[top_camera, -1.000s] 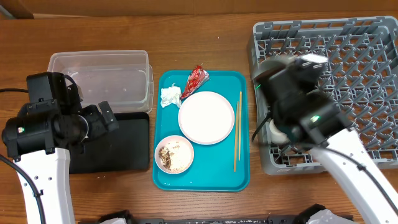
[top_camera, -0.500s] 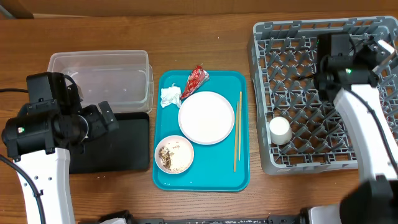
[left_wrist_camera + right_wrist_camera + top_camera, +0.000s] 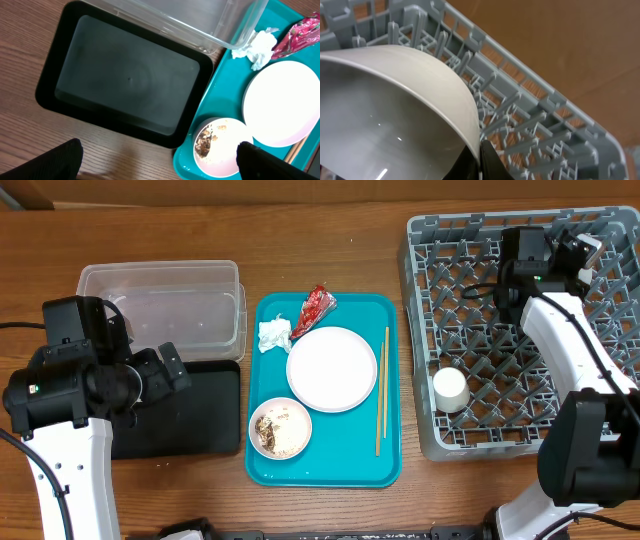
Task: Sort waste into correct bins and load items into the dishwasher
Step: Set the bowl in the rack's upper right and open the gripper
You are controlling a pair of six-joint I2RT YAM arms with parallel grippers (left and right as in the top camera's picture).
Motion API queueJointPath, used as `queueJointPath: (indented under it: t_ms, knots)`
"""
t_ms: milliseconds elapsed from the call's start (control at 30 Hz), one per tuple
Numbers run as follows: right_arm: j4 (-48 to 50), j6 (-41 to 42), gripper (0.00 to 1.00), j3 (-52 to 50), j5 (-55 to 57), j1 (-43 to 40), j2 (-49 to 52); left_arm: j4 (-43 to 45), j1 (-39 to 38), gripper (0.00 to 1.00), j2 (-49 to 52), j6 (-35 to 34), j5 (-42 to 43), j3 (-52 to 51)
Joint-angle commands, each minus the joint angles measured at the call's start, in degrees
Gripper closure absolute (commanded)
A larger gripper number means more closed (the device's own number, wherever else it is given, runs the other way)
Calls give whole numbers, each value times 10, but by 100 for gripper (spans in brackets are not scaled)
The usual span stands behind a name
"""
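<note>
- White bowl [image 3: 395, 100] hung tilted over grey dish rack [image 3: 420, 242].
- White cup [image 3: 450, 389] stood inside rack.
- Plate [image 3: 331, 369], soiled bowl [image 3: 280, 428], chopsticks [image 3: 382, 390], tissue [image 3: 274, 334], wrapper [image 3: 315, 308] lay on teal tray [image 3: 340, 452].

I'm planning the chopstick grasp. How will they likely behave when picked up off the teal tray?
Likely stiff and very light: the chopsticks look like thin straight wooden sticks. They lie flat on the teal tray, so pinching may be fiddly and a nudge could roll them. Being two loose sticks, one might slip free.
</note>
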Motion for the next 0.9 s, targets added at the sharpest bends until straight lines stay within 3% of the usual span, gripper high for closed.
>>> queueJointPath:
  t_ms: [0,867]
  knots:
    - [29,-64,96,11,55,-2,1,0,3,0,0,-8,-6,7]
    - [12,-78,96,10,56,49,39,0,3,0,0,-8,-6,7]
